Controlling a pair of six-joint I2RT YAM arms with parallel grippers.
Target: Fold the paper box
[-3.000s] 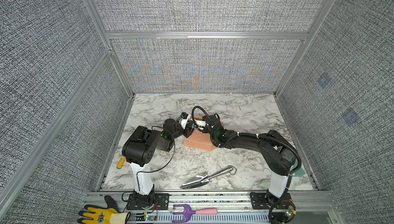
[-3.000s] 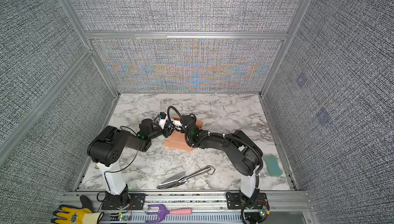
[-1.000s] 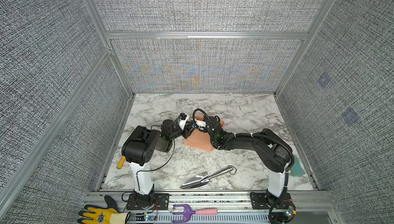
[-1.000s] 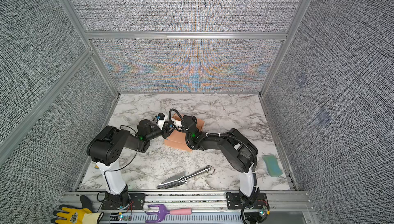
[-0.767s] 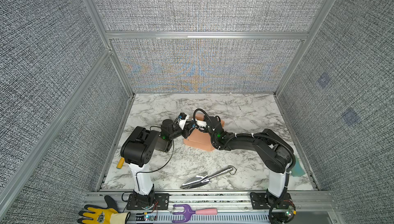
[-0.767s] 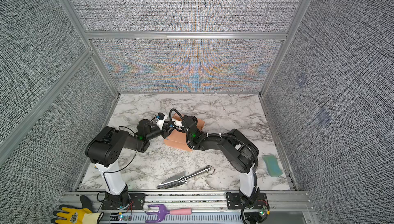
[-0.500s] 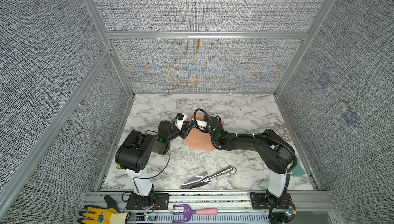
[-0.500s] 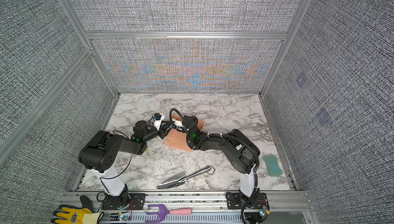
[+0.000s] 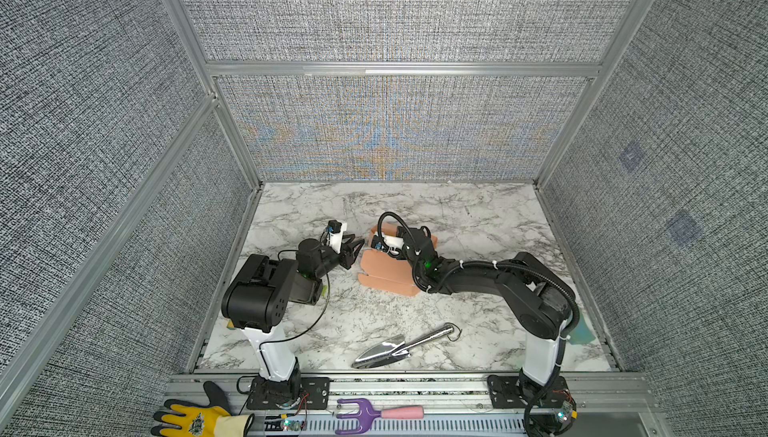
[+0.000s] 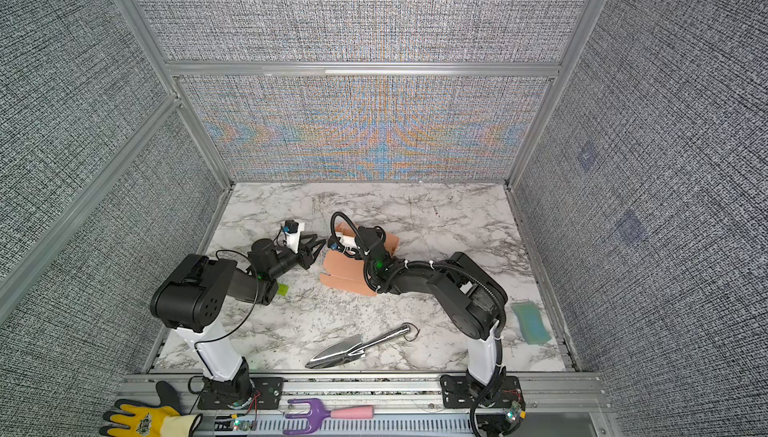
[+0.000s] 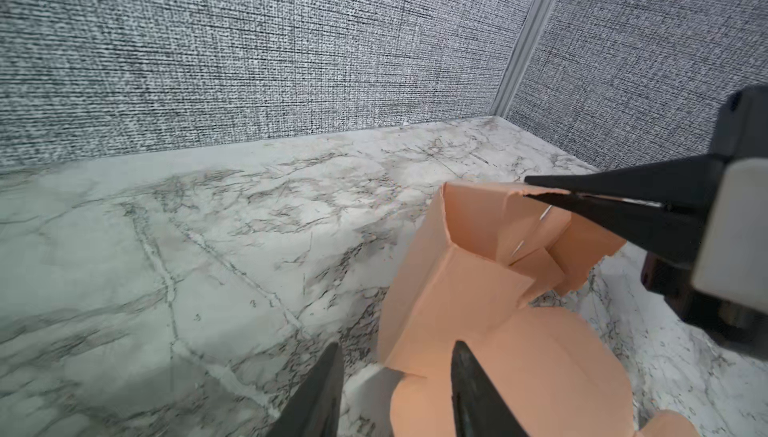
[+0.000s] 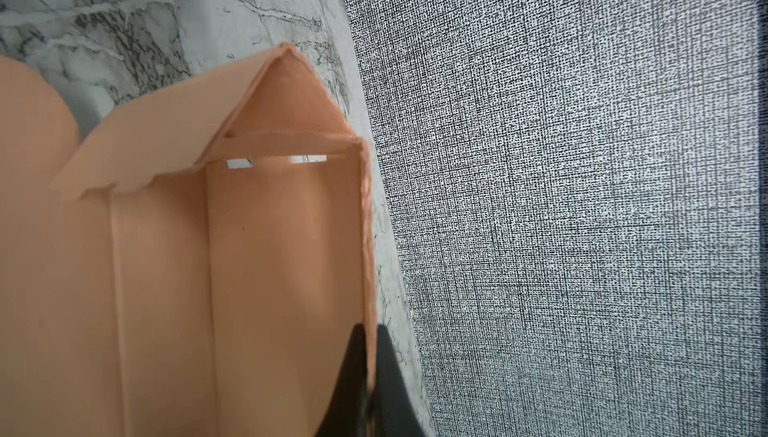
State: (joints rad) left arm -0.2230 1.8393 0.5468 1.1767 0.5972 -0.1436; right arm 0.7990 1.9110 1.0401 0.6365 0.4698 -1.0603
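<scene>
Two arms are seen on one marble-patterned bench (image 9: 478,214), white with grey veins. Each arm is fitted with one end effector made of two tapered black fingers.

One paper box (image 9: 382,268) is found near the middle of the bench, between the two arms. It is made of thin, matte, salmon-pink cardboard and is only partly raised: a flat panel lies on the bench and upright walls stand toward the back. In the right wrist view the paper box (image 12: 270,248) is shown with straight creases, two small slits along one fold, one flap with a scalloped edge and one rounded flap.

The right end effector (image 12: 366,333) is clenched on the top edge of one upright wall, the thin card being pinched between its fingers. The left end effector (image 9: 356,250) is released just beside the box's left edge, its fingers apart and nothing gripped between them.

One shiny metal trowel (image 9: 395,347), with a pointed blade and a round handle, lies near the front of the bench, well apart from the box. One teal rectangular pad (image 10: 532,322) is placed by the right edge. On the front rail are laid one purple plastic hand fork (image 9: 361,414) with a pink handle and one yellow glove (image 9: 195,420) with black fingertips.

The space is enclosed by grey woven fabric panels set in aluminium bars.
</scene>
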